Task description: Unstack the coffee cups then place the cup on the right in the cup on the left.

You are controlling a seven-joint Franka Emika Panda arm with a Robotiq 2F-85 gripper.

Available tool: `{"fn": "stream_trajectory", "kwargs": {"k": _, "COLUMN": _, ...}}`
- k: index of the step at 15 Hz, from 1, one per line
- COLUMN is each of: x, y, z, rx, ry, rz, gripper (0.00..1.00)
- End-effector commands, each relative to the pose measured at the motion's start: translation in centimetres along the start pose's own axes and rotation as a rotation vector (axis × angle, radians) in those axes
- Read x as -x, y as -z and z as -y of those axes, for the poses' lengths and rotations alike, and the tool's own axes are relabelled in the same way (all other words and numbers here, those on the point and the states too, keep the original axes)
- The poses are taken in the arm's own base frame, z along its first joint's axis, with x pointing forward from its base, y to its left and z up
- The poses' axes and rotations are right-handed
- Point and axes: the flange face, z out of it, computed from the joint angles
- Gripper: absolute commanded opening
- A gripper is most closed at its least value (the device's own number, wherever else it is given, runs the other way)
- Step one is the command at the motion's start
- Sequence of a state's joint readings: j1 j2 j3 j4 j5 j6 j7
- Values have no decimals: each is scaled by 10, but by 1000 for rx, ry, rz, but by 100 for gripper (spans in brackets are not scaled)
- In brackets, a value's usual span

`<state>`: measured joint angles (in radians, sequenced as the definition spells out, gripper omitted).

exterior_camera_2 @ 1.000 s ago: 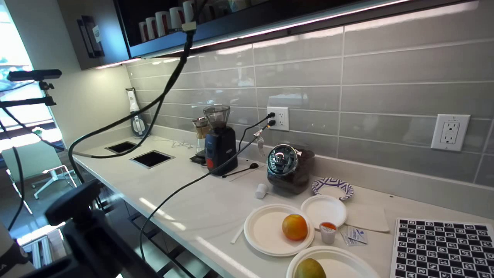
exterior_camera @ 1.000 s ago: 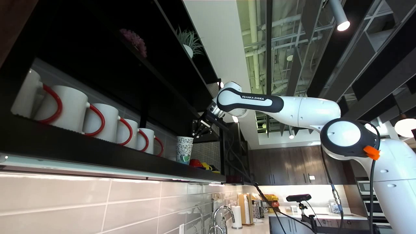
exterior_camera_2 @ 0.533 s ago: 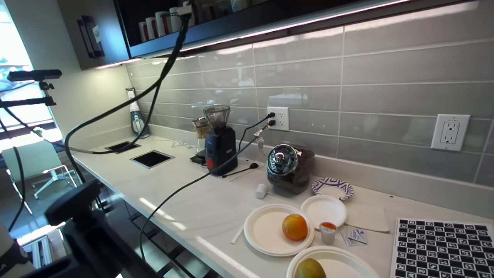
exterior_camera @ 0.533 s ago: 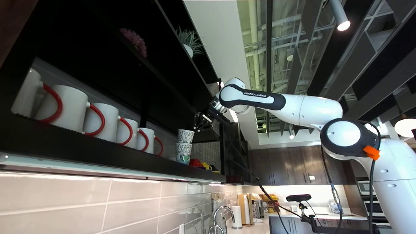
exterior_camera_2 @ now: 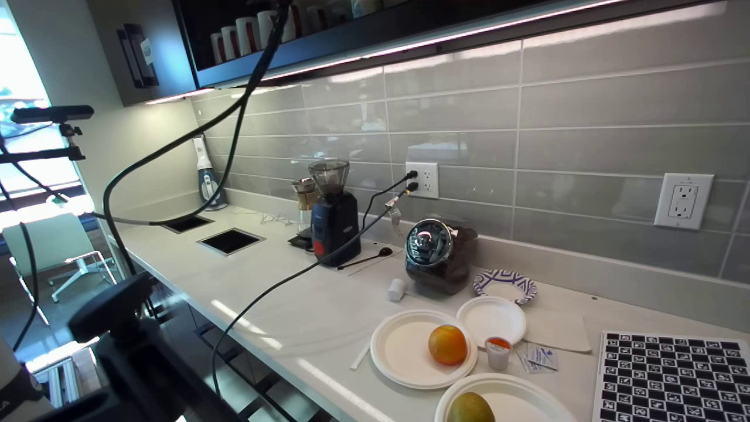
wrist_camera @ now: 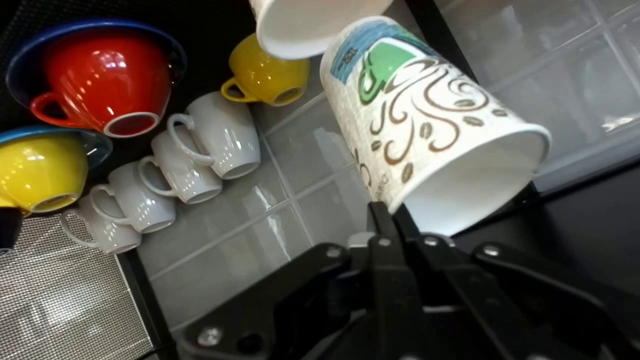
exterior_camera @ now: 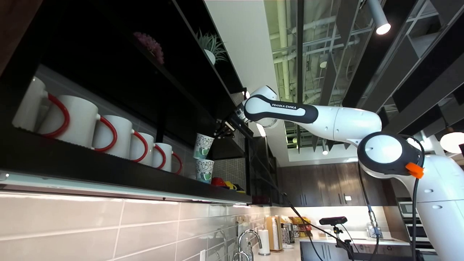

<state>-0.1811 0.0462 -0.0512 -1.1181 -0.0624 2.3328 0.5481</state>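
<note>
The brown-swirled white paper cup (wrist_camera: 430, 115) has risen and tipped, now just above a matching upright paper cup (exterior_camera: 204, 171); the black gripper (wrist_camera: 392, 208) pinches the raised cup's rim between its jaws.

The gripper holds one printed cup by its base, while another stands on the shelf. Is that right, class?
Not its base: in the wrist view, the gripper holds one printed cup by its rim. The other cup does stand on the shelf.

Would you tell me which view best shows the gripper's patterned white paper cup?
The wrist view: the gripped paper cup looks largest, swirl print and rim clear. In an exterior view it is small, tilted above a matching paper cup; elsewhere I cannot make it out.
</note>
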Motion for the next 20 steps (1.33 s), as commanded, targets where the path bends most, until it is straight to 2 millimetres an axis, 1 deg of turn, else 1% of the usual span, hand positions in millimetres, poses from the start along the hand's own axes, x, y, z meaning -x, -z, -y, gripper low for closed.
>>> {"fn": "stream_trajectory", "kwargs": {"k": 1, "x": 1, "y": 11, "z": 3, "rx": -62, "ry": -13, "rz": -14, "gripper": 1}}
{"fn": "stream_trajectory", "kwargs": {"k": 6, "x": 6, "y": 19, "z": 11, "rx": -128, "ry": -38, "rz": 43, "gripper": 1}}
{"fn": "stream_trajectory", "kwargs": {"k": 8, "x": 10, "y": 18, "z": 13, "rx": -137, "ry": -38, "rz": 85, "gripper": 1}}
{"fn": "stream_trajectory", "kwargs": {"k": 12, "x": 26, "y": 11, "z": 18, "rx": -114, "ry": -7, "rz": 193, "gripper": 1}}
{"fn": "stream_trajectory", "kwargs": {"k": 17, "x": 44, "y": 5, "z": 32, "rx": -98, "ry": 46, "rz": 292, "gripper": 1}}
{"fn": "stream_trajectory", "kwargs": {"k": 20, "x": 54, "y": -5, "z": 32, "rx": -65, "ry": 65, "rz": 355, "gripper": 1}}
